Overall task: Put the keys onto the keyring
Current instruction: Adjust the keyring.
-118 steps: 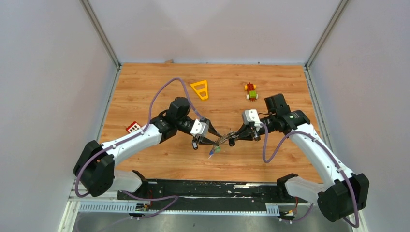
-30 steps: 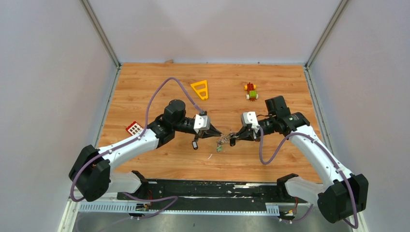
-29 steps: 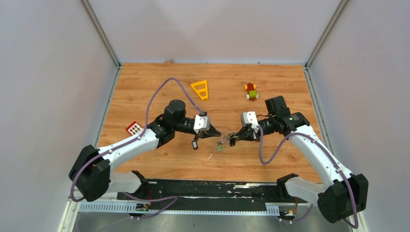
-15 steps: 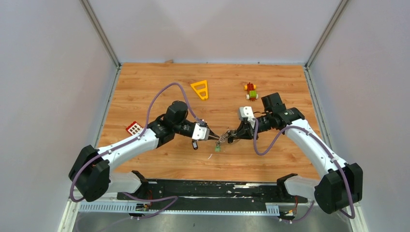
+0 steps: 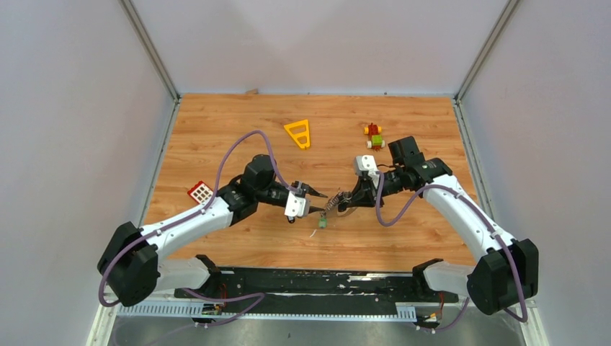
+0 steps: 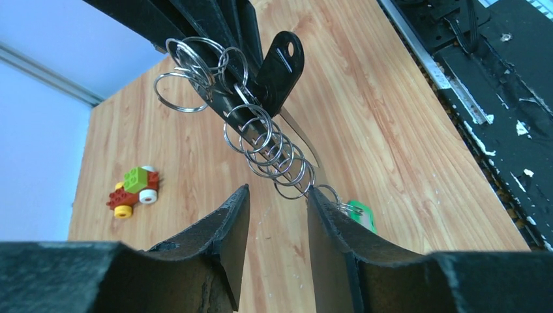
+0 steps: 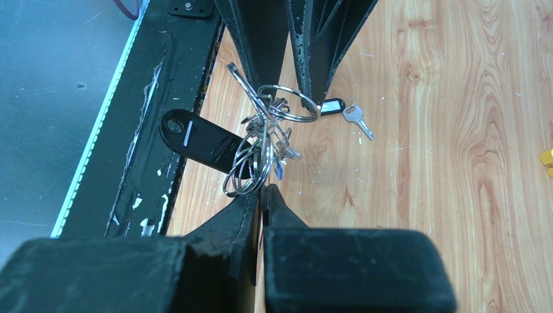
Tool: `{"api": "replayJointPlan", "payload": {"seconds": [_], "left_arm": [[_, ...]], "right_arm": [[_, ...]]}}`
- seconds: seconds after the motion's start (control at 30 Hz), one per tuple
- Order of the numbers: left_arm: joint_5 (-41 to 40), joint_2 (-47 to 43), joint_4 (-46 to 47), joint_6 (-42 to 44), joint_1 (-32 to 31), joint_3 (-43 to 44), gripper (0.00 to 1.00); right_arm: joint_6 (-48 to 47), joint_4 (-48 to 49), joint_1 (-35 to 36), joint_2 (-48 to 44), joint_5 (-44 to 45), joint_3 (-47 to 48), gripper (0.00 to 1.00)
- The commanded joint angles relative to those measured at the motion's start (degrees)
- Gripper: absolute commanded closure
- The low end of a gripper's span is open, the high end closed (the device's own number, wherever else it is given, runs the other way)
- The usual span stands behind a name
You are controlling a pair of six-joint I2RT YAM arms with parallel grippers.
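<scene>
Right gripper (image 7: 262, 190) clenched on keyring (image 6: 261, 134), held over mid-table. Bunch of keys (image 7: 280, 145) and black tag (image 6: 280, 62) strung on it. Left gripper (image 6: 277, 192) released, empty, just beside. Black-tagged key (image 7: 345, 112) lies loose on table (image 5: 216, 130), still to thread; green tag (image 6: 360, 214) possibly hanging, unclear

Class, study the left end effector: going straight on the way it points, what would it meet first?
Probably the bunch of small metal rings held by the right end effector. It hangs just ahead of the left end effector, in line with its open jaws. Depth is uncertain.
</scene>
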Motion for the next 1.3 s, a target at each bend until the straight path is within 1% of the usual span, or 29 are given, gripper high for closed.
{"api": "replayJointPlan", "payload": {"seconds": [0.0, 0.13, 0.27, 0.4, 0.57, 0.63, 0.7, 0.77, 0.83, 1.0, 1.1, 1.2, 1.27], "left_arm": [[-1.4, -2.0, 2.1, 3.6, -0.9, -0.7, 0.54], [-3.6, -2.1, -0.5, 8.3, -2.4, -0.8, 0.51], [-5.2, -1.7, -0.8, 9.4, -3.4, -0.5, 0.46], [-6.1, -1.1, -0.2, 7.9, -3.8, -0.1, 0.47], [-7.7, -0.9, 4.1, 3.2, -4.3, -1.1, 0.47], [-8.8, -1.0, 6.6, 1.1, -4.7, -1.9, 0.42], [-9.4, -1.1, 8.2, -0.2, -5.1, -2.6, 0.35], [-9.4, -0.7, 8.3, -0.8, -5.3, -2.6, 0.34], [-9.1, -0.4, 8.2, -1.4, -5.4, -2.5, 0.37], [-9.6, -0.4, 8.0, -2.6, -5.5, -2.7, 0.61], [-11.5, -1.5, 9.2, -3.6, -5.5, -3.5, 0.71], [-13.1, -3.0, 8.7, -3.0, -5.4, -3.8, 0.74], [-13.5, -3.9, 8.2, -2.8, -5.4, -3.9, 0.71]], "right_arm": [[0.6, 0.7, 0.1, 0.3, -4.2, 2.7, 1.00], [0.9, 0.6, 0.1, 0.6, -4.4, 2.9, 1.00], [1.0, 0.6, 0.1, 1.0, -4.7, 3.1, 1.00], [0.9, 0.4, 0.1, 0.9, -4.6, 3.1, 1.00], [1.2, 0.6, 0.0, 0.6, -4.3, 2.9, 1.00], [1.2, 0.5, 0.0, 0.7, -4.4, 2.8, 1.00], [1.3, 0.6, -0.1, 0.7, -4.3, 2.9, 1.00], [1.4, 0.7, -0.2, 0.7, -4.3, 3.0, 1.00], [1.6, 0.7, -0.3, 0.7, -4.2, 3.0, 1.00], [1.8, 0.8, -0.9, 0.3, -3.9, 2.7, 1.00], [2.0, 0.8, -1.5, 0.2, -3.6, 2.6, 1.00], [2.0, 0.8, -1.9, 0.1, -3.4, 2.5, 1.00], [2.1, 0.9, -2.1, 0.1, -3.3, 2.5, 1.00]]}}
